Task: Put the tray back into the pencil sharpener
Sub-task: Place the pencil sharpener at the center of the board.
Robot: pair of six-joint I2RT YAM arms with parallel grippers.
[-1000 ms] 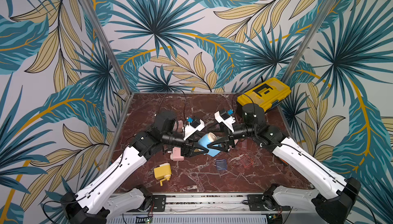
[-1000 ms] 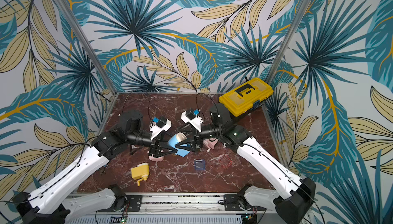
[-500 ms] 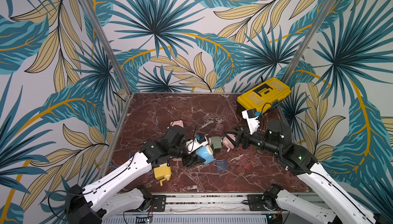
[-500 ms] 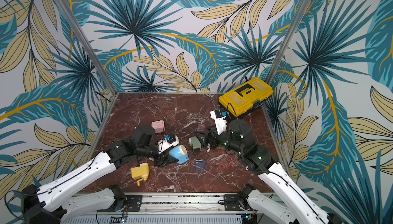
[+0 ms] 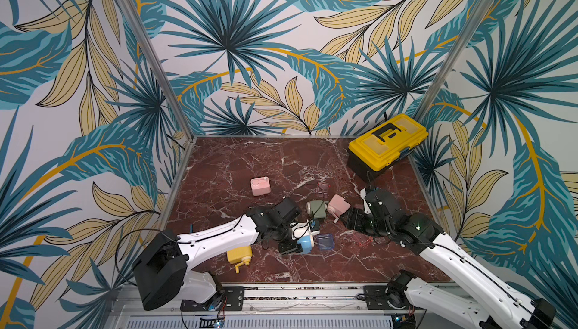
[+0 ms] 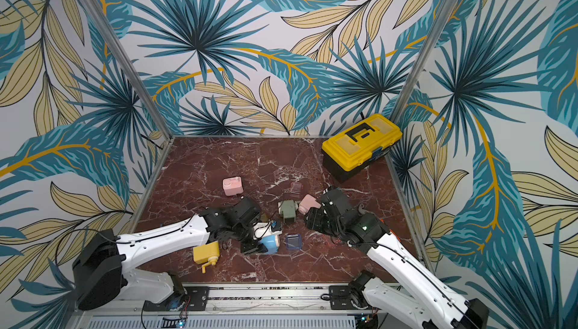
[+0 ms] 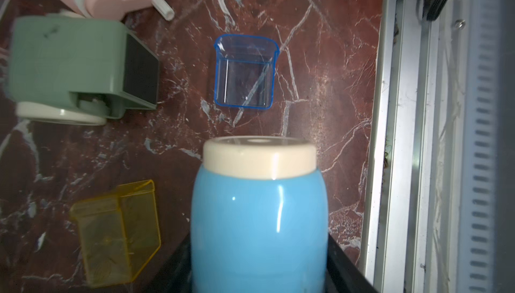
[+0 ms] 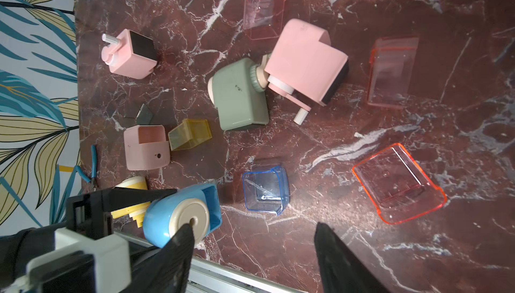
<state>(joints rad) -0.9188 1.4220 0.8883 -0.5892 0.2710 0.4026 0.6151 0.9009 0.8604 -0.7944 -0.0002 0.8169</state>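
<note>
The dark red marble tabletop before me carries a yellow toolbox in its far right corner. Toward the middle a small pink sharpener stands alone, while a green sharpener and a bigger pink sharpener touch. A yellow sharpener sits near my front edge. A blue tray, a yellow tray and clear red trays lie scattered.

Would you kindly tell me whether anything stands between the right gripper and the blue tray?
Nothing visible does: only bare table lies between the open right gripper and the blue tray; the blue sharpener sits off to one side.
</note>
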